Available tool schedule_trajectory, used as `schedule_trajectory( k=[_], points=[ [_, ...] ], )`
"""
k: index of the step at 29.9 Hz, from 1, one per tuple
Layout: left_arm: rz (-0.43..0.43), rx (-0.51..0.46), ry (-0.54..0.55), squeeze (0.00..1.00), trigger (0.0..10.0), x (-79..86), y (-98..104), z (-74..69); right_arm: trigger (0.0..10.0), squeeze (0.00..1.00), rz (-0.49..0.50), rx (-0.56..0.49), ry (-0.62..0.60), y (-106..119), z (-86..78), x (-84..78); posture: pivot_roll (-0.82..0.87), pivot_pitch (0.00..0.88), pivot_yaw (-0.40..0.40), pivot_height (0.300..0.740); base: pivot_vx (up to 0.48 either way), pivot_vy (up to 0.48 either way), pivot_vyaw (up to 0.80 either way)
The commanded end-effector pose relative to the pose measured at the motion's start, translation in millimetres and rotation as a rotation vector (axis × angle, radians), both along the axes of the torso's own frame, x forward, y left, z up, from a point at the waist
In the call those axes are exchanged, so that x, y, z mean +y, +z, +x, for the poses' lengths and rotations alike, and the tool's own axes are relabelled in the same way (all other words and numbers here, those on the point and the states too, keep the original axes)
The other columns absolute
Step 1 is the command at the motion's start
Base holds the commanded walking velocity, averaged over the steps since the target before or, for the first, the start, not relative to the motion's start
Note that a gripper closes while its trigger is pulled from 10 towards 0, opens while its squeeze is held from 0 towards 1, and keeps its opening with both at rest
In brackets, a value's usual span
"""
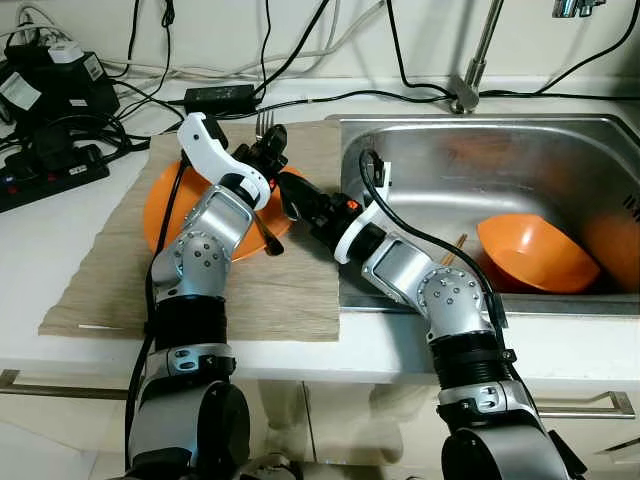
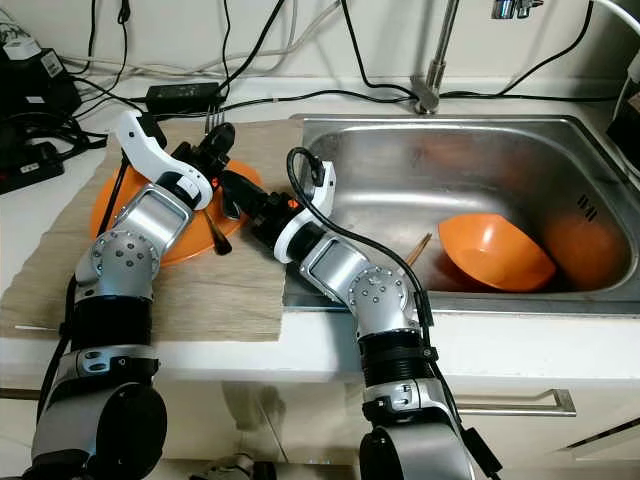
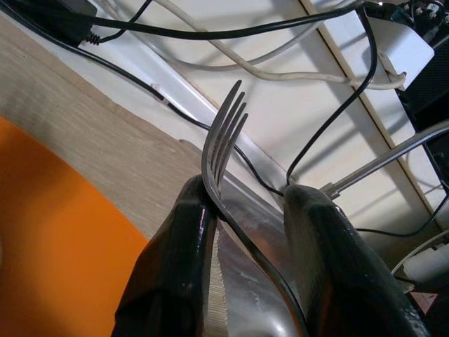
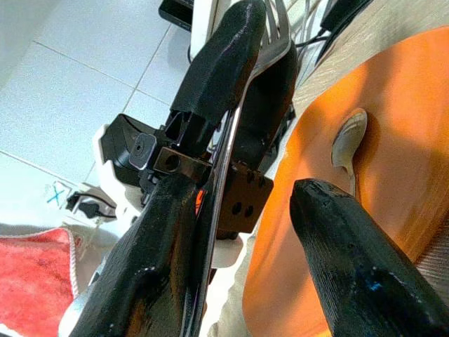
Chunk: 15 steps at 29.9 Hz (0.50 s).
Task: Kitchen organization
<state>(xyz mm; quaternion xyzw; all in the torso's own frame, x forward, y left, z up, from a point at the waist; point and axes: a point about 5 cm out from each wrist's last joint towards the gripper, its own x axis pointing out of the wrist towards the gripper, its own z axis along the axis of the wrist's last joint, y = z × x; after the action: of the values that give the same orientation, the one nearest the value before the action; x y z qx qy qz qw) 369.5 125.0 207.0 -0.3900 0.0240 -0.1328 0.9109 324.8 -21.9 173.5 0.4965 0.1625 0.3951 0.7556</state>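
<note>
Passing the silver metal fork (image 3: 223, 140): the left gripper (image 3: 252, 232) clamps its neck above the flat orange plastic plate (image 1: 165, 205) on the beige woven mat (image 1: 290, 290). Your right gripper (image 4: 235, 232) straddles the handle, jaws open; close them before the left lets go. Spoon (image 4: 349, 140) lies on the plate. Orange bowl (image 1: 535, 255) sits in the steel sink (image 1: 450, 135)'s right corner; cables (image 1: 300, 95) run along the counter's rear edge.
</note>
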Motion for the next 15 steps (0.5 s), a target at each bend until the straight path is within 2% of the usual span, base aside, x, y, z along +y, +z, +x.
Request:
schedule_trajectory(
  k=[1, 15],
  points=[
    [0.001, -0.047, -0.025, 0.0, 0.0, -5.4, 13.0, -1.3, 10.0, 1.0, 0.042, -0.032, 0.091, 20.4, -8.7, 45.4, 0.01, 0.011, 0.066, 0.74, 0.0, 0.0, 0.0],
    [0.028, -0.044, -0.039, 0.0, 0.0, -9.0, 9.0, -0.6, 10.0, 1.0, -0.06, -0.05, 0.026, 10.8, -3.5, 42.9, -0.01, 0.01, 0.071, 0.74, 0.0, 0.0, 0.0]
  ],
)
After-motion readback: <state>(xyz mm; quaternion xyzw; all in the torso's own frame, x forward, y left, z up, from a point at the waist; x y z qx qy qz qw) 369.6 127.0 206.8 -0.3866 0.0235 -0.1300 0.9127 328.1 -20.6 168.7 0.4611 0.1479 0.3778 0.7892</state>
